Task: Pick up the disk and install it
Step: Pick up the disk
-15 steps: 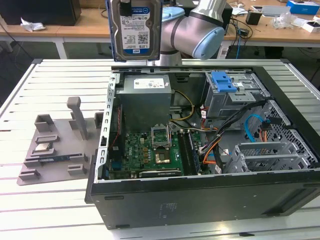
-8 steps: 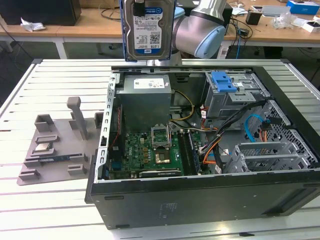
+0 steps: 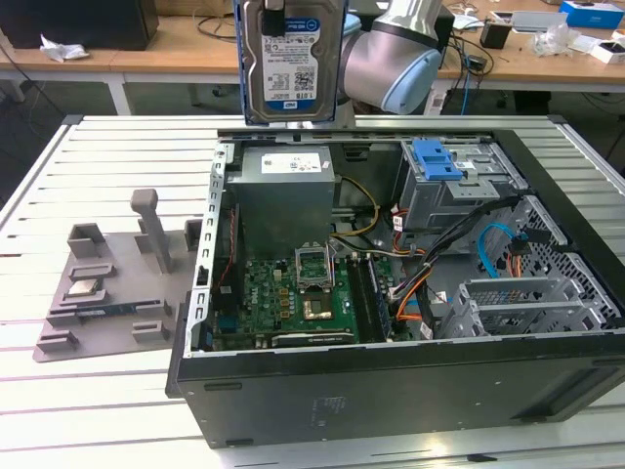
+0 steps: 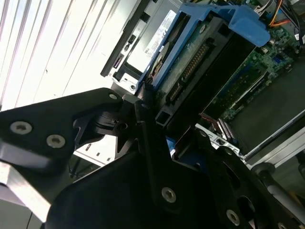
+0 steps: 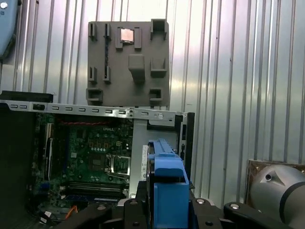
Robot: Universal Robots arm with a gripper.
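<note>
The disk [image 3: 291, 59], a silver-grey hard drive with a white-and-blue label in a bright blue carrier, hangs upright above the back edge of the open computer case [image 3: 391, 391]. My gripper [image 4: 164, 119] is shut on one end of it, with black fingers [image 4: 145, 119] pressed against the carrier. In the first wrist view the blue carrier [image 5: 167, 186] sits between the gripper's black parts, over the case's edge. A grey drive cage with a blue latch [image 3: 439, 161] stands inside the case, toward the exterior view's right of the disk.
A big grey power supply box [image 3: 283, 191] sits under the disk, with the motherboard [image 3: 293, 293] in front of it. Cables [image 3: 420, 283] run through the case's middle. A grey parts fixture [image 3: 117, 283] lies on the slatted table at the exterior view's left.
</note>
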